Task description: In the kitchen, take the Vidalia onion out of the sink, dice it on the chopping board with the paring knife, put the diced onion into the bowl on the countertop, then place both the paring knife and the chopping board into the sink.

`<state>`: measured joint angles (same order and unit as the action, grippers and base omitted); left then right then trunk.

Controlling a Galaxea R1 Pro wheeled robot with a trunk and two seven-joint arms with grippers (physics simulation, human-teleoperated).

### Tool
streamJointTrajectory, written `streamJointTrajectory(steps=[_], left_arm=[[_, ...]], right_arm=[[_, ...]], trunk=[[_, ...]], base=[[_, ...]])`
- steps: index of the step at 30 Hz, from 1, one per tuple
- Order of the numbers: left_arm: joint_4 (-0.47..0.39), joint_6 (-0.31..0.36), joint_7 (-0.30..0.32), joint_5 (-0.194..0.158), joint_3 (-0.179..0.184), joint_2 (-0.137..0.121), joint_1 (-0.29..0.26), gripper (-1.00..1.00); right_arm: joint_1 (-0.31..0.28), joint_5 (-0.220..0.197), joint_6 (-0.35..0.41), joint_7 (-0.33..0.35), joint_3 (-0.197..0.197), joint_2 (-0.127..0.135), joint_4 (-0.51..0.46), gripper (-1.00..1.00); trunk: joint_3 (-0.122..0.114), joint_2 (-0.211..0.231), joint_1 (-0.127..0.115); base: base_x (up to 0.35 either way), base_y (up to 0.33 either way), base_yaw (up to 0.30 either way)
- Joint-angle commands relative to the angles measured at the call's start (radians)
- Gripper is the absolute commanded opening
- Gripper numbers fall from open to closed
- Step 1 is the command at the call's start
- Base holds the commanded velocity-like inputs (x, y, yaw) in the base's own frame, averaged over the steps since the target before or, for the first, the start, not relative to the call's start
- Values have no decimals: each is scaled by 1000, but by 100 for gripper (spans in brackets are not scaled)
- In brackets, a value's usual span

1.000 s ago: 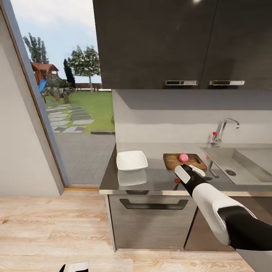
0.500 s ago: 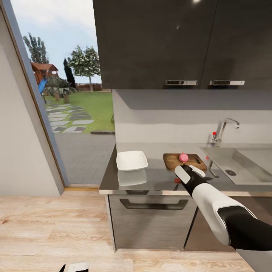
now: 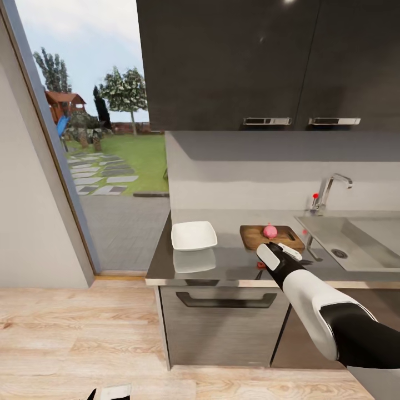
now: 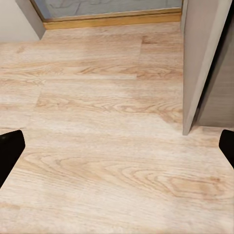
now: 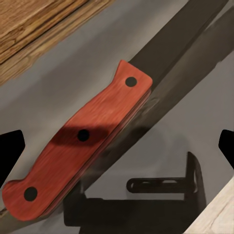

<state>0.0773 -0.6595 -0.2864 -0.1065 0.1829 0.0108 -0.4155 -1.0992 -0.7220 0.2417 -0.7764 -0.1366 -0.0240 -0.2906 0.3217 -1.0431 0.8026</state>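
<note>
Hovering over the front edge of the glossy grey metal counter (image 3: 222, 264), the right gripper (image 3: 279, 253) stands open just before the dark brown wooden chopping board (image 3: 255, 236), which carries a small pink round onion (image 3: 270, 231); a white square bowl (image 3: 193, 235) sits left, the grey steel sink (image 3: 355, 236) right. Left wrist view: pale wood-plank floor (image 4: 97, 146), dark fingertips (image 4: 9, 151) spread wide, empty. Right wrist view: red-handled paring knife (image 5: 83, 146) lying on the counter between parted fingertips, ungrasped.

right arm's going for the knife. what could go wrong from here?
1. The paring knife lies flat on the countertop near its front edge; a nudge from the right tool could push it off.
2. A low, flat handle: the open fingers may slip.
3. The Vidalia onion sits loose on the chopping board and could roll.
</note>
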Motion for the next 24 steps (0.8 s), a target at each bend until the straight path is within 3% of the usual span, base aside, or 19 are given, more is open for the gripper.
streamJointTrajectory(steps=[1,24], left_arm=[[4,-6,0,-10,9,1,-2,100],[4,-6,0,-10,9,1,-2,100]], right_arm=[[-1,-4,10,-6,-8,1,-1,100],[-1,-4,9,-6,-9,0,10,100]], trunk=[[2,-1,0],[4,-1,0]], base=[[0,0,0],[50,18,0]])
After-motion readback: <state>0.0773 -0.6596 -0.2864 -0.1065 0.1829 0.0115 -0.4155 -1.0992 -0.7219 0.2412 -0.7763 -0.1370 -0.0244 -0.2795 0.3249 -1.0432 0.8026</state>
